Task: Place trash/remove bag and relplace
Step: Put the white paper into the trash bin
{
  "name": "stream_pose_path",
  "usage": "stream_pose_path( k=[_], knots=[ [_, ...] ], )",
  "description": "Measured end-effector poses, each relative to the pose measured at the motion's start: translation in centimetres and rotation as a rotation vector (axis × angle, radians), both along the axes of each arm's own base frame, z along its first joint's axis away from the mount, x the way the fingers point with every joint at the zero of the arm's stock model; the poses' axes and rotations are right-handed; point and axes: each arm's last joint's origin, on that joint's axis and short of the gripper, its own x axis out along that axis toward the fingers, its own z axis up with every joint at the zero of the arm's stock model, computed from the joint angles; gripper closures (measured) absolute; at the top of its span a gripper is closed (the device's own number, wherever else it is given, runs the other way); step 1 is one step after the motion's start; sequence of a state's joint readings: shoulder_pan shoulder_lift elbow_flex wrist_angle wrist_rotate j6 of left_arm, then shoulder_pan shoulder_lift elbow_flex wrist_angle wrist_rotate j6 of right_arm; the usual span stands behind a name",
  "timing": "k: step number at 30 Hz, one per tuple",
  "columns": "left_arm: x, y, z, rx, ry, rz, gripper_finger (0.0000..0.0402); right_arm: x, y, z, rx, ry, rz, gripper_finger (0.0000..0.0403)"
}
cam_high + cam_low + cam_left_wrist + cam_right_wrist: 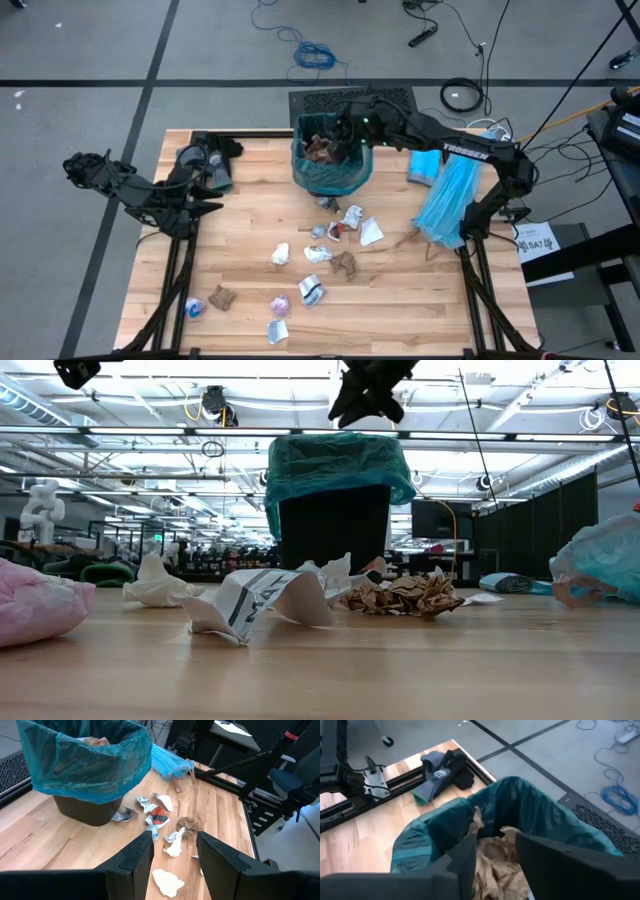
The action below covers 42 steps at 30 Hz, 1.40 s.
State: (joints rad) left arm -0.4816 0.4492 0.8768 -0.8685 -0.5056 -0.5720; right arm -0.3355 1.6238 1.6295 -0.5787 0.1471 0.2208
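The black square bin [332, 185] stands at the table's far middle, lined with the dark teal bag [330, 165], whose rim is folded over the bin's top [335, 470]. Brown paper wads [495, 855] lie inside it. My right gripper [345, 130] hangs open just above the bin's mouth [492, 852], its fingers on either side of the wads without holding any. Several crumpled scraps of trash [318, 253] lie scattered on the table in front of the bin [167, 845]. My left gripper [172, 855] waits open at the table's left side [212, 205].
A paler sky-blue plastic bag [445, 200] hangs by the right arm's stand at the table's right edge. Dark cloths [205, 160] lie at the far left corner. More scraps [277, 330] sit near the near edge. Bare wood lies left of the bin.
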Motion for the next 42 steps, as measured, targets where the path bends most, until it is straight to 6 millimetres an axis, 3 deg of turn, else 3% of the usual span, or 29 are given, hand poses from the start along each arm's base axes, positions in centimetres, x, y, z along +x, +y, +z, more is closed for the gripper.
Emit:
stream_pose_path(
  k=[5, 13, 19, 24, 29, 34, 39, 42],
  knots=[
    [0.0, 0.0, 0.0, 0.0, 0.0, 0.0, 0.0247, -1.7, 0.4, 1.9, -0.059, -0.023, 0.021, 0.0241],
    [0.0, 0.0, 0.0, -0.002, 0.0, 0.001, 0.0247, -8.8, 3.7, 5.7, -0.041, 0.023, 0.051, 0.0239],
    [0.0, 0.0, 0.0, -0.002, 0.0, 0.001, 0.0247, -13.0, 7.0, 5.4, 0.144, 0.175, 0.06, 0.0241],
    [0.0, 0.0, 0.0, -0.002, 0.0, 0.0, 0.0247, -13.6, 9.2, 2.7, 0.218, 0.414, 0.112, 0.0242],
    [0.0, 0.0, 0.0, 0.002, 0.001, -0.001, 0.0247, -12.3, 10.7, -2.5, 0.238, 0.561, 0.241, 0.0243],
    [0.0, 0.0, 0.0, 0.003, 0.003, -0.001, 0.0247, -10.9, 11.1, -8.0, 0.261, 0.562, 0.339, 0.0243],
    [0.0, 0.0, 0.0, 0.003, 0.004, -0.001, 0.0247, -9.1, 11.0, -11.8, 0.169, 0.441, 0.417, 0.0243],
    [0.0, 0.0, 0.0, 0.003, 0.004, -0.001, 0.0247, -8.4, 10.9, -14.0, 0.138, 0.47, 0.455, 0.0243]
  ],
)
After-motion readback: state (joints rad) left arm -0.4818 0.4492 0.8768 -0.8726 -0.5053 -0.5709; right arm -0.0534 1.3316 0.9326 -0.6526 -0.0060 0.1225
